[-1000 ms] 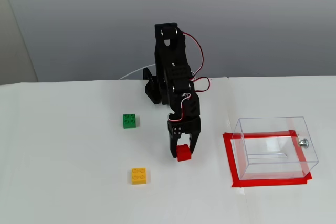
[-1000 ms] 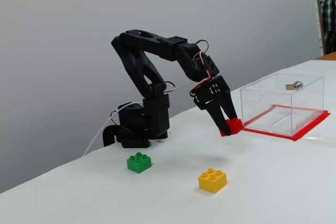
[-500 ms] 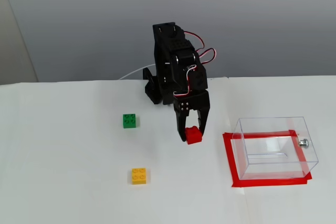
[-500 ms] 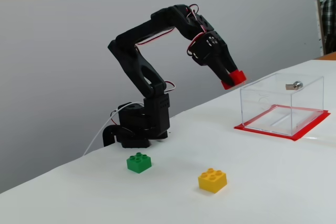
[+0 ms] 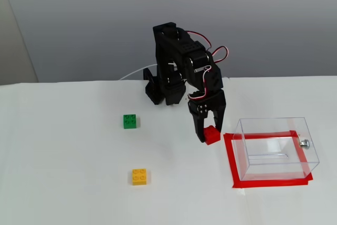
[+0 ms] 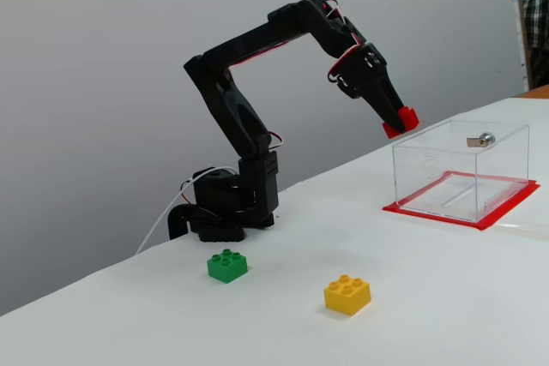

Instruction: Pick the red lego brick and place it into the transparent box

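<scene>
The red lego brick (image 5: 212, 135) (image 6: 401, 121) hangs in the air with my black gripper (image 5: 209, 135) (image 6: 398, 120) shut on it. It is well above the table and just left of the transparent box (image 5: 275, 147) (image 6: 459, 168) in both fixed views, about level with the box's top rim in the side-on fixed view. The box stands open-topped and holds nothing, with a small silver knob (image 5: 304, 142) (image 6: 482, 139) on one wall.
A red tape rectangle (image 5: 232, 169) (image 6: 480, 217) frames the box's base. A green brick (image 5: 130, 121) (image 6: 226, 265) and a yellow brick (image 5: 139, 176) (image 6: 347, 293) lie on the white table, left of the arm's base (image 5: 158, 89) (image 6: 225, 207).
The arm has lifted the red brick off the table and swung it toward the box, to beside the box's near wall.
</scene>
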`<control>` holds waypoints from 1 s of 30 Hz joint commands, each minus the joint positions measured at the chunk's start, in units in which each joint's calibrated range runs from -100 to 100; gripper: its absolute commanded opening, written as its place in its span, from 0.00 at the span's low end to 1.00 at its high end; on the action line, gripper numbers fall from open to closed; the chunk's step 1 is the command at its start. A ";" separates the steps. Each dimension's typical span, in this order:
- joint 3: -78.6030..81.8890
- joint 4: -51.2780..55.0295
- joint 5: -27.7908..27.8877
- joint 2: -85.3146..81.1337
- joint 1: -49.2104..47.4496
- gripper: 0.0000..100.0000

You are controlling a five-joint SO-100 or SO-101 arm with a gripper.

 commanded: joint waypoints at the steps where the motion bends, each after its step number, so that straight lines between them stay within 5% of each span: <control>1: -4.91 -0.75 -0.21 2.79 -3.38 0.07; 30: -34.29 -0.75 -0.27 32.32 -30.52 0.07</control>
